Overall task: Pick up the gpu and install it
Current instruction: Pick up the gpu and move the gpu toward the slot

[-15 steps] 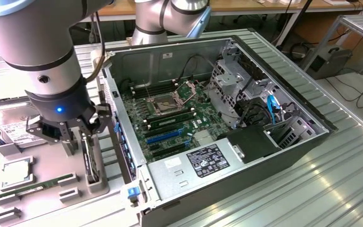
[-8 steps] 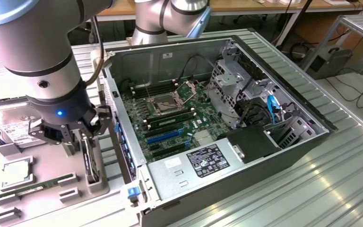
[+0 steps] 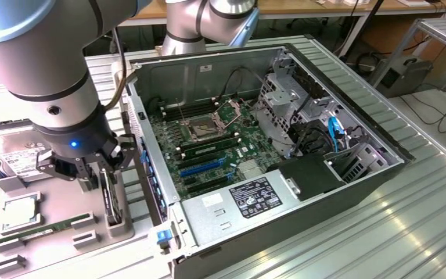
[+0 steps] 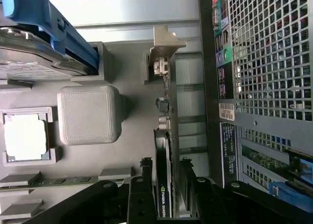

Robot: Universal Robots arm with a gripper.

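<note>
Your gripper (image 4: 165,161) is low over the grey fixture tray (image 3: 53,195), on the exterior view's left of the open PC case (image 3: 308,221). Its fingers (image 4: 142,192) straddle the gpu (image 4: 163,148). In the wrist view a thin pale gap shows between the card and one finger, so I judge the jaws open around it and not yet clamped.

The gpu stands on edge in its holder, with its silver bracket (image 4: 164,43) at the end away from the fingers. That end is close beside the case's perforated rear panel (image 4: 269,53).

To grip well, keep the fingers square to the card's flat faces and close on the board itself, not on the connectors near the bracket. The card looks thin and stiff. An off-centre pinch would probably tilt it in the holder.

The CPU (image 3: 20,214), memory stick (image 3: 41,229) and hard drive (image 3: 18,154) lie further out on the tray, apart from the fingers. Inside the case, the blue expansion slots (image 3: 204,165) on the motherboard hold no card.
</note>
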